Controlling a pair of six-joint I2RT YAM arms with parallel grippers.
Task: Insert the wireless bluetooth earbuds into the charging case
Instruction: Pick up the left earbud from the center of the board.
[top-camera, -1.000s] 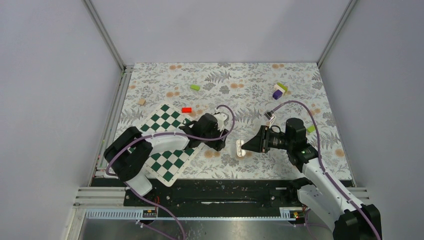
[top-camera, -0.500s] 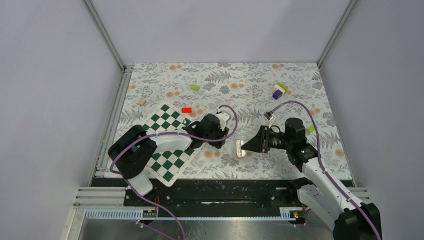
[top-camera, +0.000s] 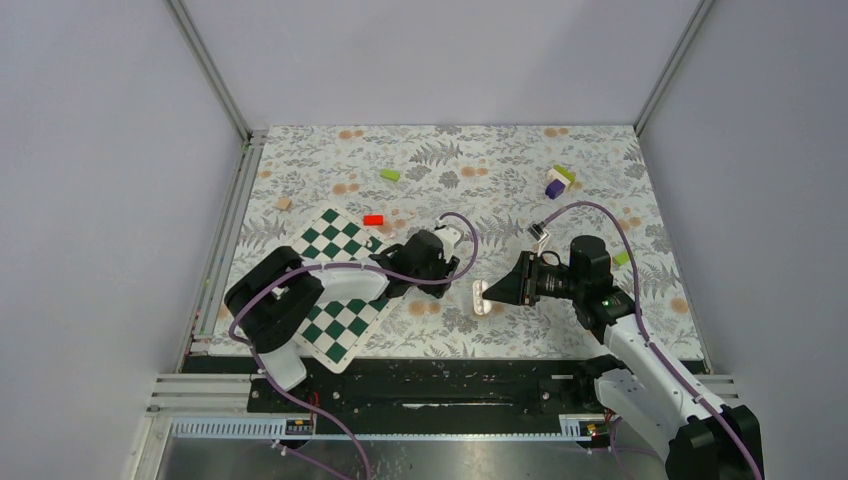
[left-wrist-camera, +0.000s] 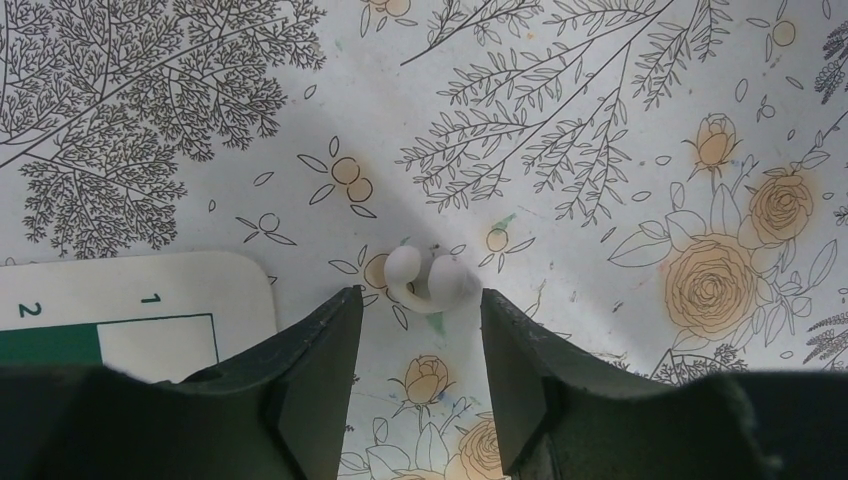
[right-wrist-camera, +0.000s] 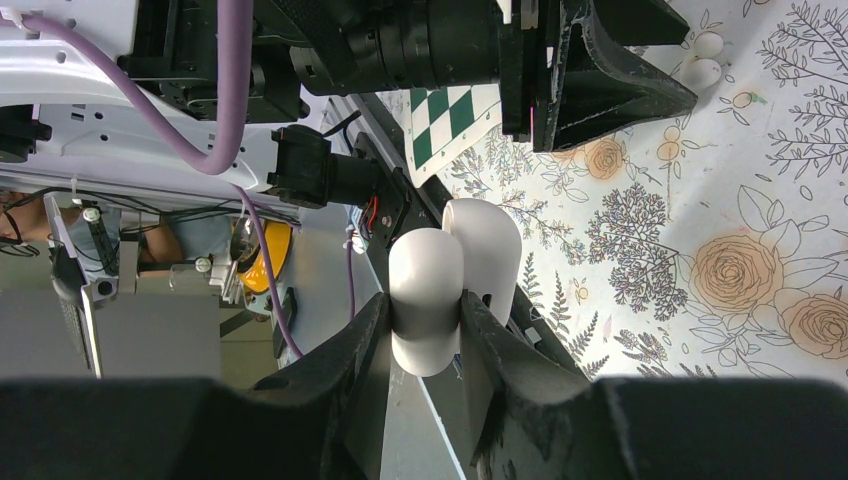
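The charging case was pinched between the fingers of the right end effector, near the middle of the floral surface. One white earbud was seen lying on this surface, well apart from the case. The earbud was just ahead of the left end effector, whose fingers were spread apart.

Lab cell: grey panels, aluminium frame

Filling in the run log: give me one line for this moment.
left gripper: open, over one earbud | right gripper: shut on charging case | earbuds: not inserted
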